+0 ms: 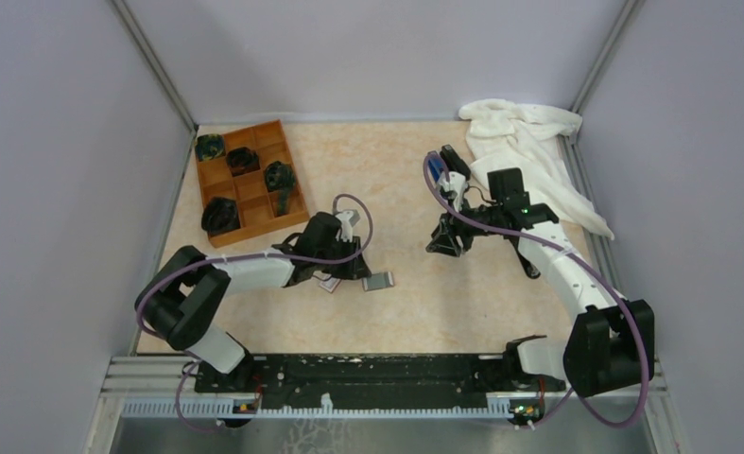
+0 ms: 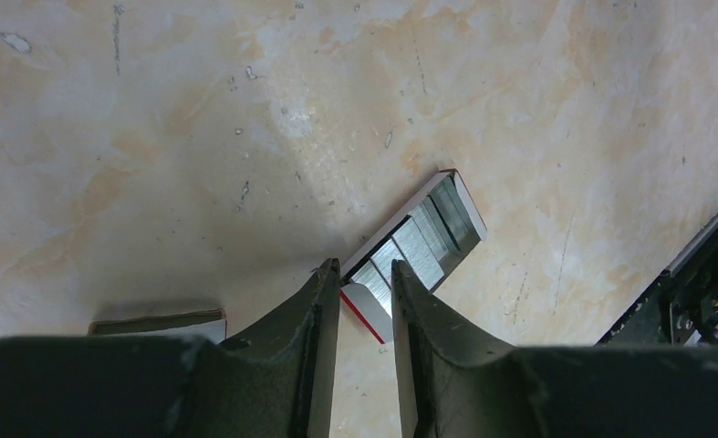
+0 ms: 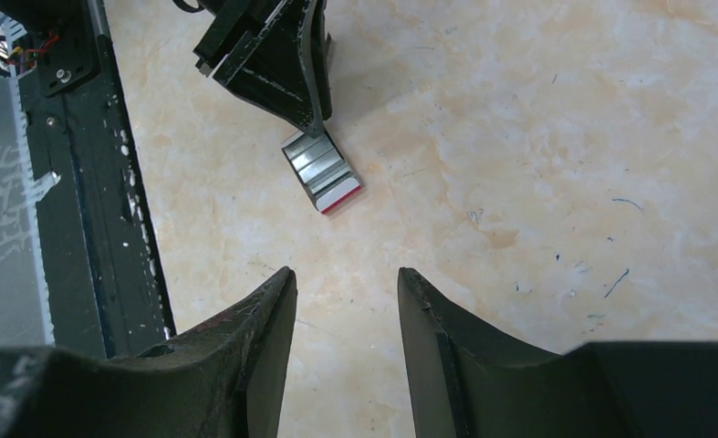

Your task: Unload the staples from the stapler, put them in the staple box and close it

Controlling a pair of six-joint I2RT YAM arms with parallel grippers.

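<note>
A small white-and-red card tray (image 2: 368, 304) lies on the table with several silvery staple strips (image 2: 419, 242) in it. It also shows in the top view (image 1: 379, 281) and the right wrist view (image 3: 323, 172). My left gripper (image 2: 364, 272) stands at the tray's near end, jaws a narrow gap apart. A silvery strip shows between the tips; I cannot tell whether they pinch it. My right gripper (image 3: 346, 274) is open and empty above bare table. A black stapler (image 1: 455, 161) lies at the back right, apart from both grippers.
A blue stapler (image 1: 434, 168) lies beside the black one, against a white cloth (image 1: 528, 151). The box's card sleeve (image 2: 159, 321) lies left of my left gripper. An orange divided tray (image 1: 250, 180) with dark items stands at the back left. A black rail (image 3: 90, 164) runs along the near edge.
</note>
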